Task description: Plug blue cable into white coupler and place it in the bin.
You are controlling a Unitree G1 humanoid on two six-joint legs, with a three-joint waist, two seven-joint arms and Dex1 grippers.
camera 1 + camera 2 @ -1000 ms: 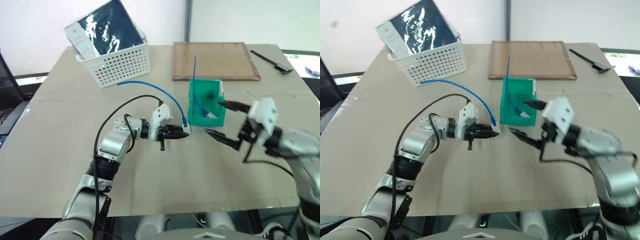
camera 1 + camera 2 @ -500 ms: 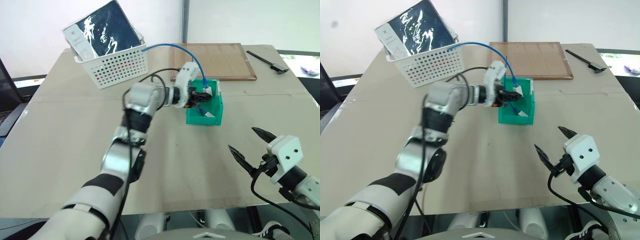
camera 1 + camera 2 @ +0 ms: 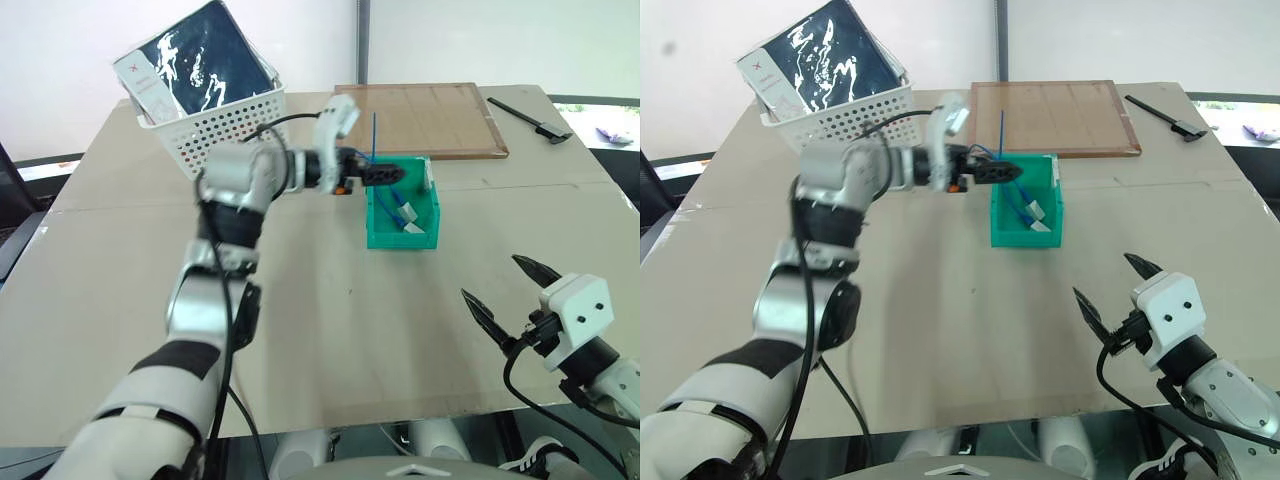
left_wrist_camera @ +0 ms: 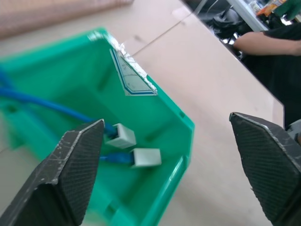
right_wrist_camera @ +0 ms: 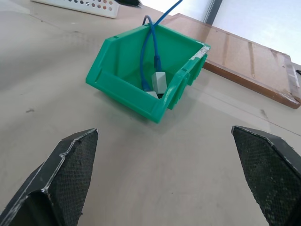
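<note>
The left claw (image 3: 392, 172) has just spread open above the small green plastic bin (image 3: 402, 238), dropping the thin blue cable (image 5: 149, 44) with its tiny white coupler (image 4: 146, 157) inside. The right claw (image 3: 504, 292) waits open over the table; placement looks complete.

Left pincer (image 3: 392, 173) has opened, dropping blue cable (image 4: 56, 109) into bin (image 3: 428, 238)

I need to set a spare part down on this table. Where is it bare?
Bare: the wide stretch between the green bin and the right gripper, and the table's left side below the white basket. Crowded: the far edge, with basket, wooden board and bin.
</note>
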